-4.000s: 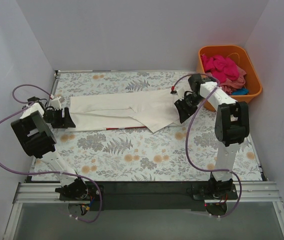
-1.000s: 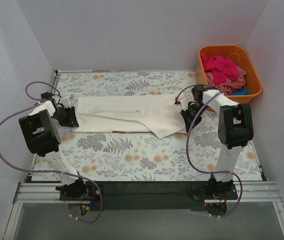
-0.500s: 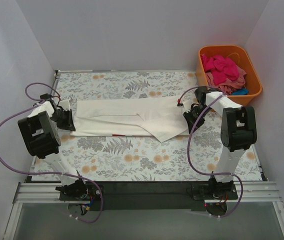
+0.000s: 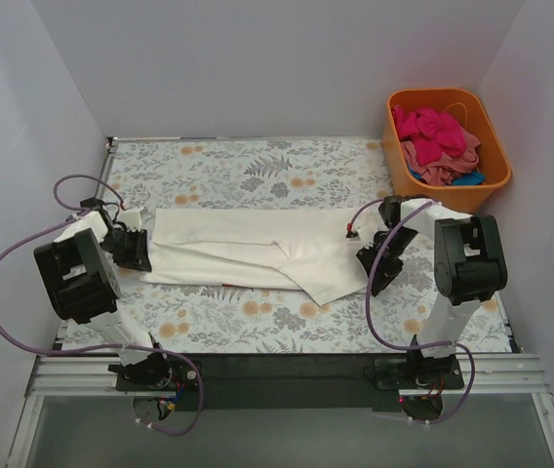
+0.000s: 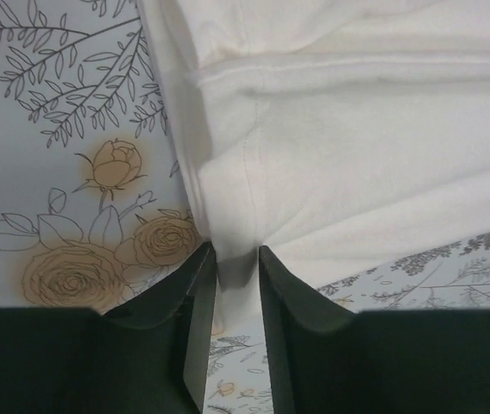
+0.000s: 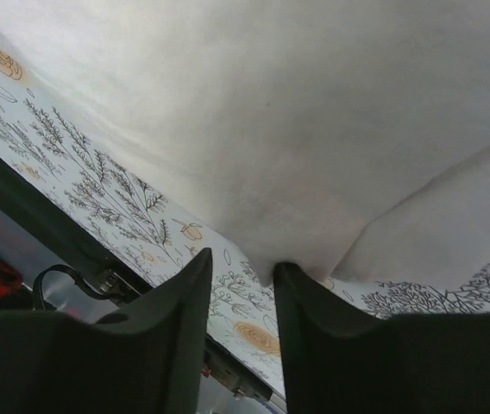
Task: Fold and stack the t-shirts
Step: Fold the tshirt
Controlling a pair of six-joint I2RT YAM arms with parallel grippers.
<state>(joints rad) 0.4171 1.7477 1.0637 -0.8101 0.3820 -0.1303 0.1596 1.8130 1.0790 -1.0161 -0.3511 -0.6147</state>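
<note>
On the flowered desk (image 4: 257,322), the left tool (image 5: 236,259) pinches one end of a white t-shirt (image 4: 248,244) while the right tool (image 6: 241,267) is open at the other end, the folded cloth lying in a long band between them. Farther back on the right, pink, magenta and blue t-shirts (image 4: 435,132) fill an orange tub (image 4: 433,187).

both arms reach low, left pincer (image 4: 138,250) nipping the white t-shirt (image 4: 248,239), right pincer open.

Far right: I noted an orange tub (image 4: 472,198) on the floral-print table (image 4: 257,322), against grey walls (image 4: 257,68).
</note>
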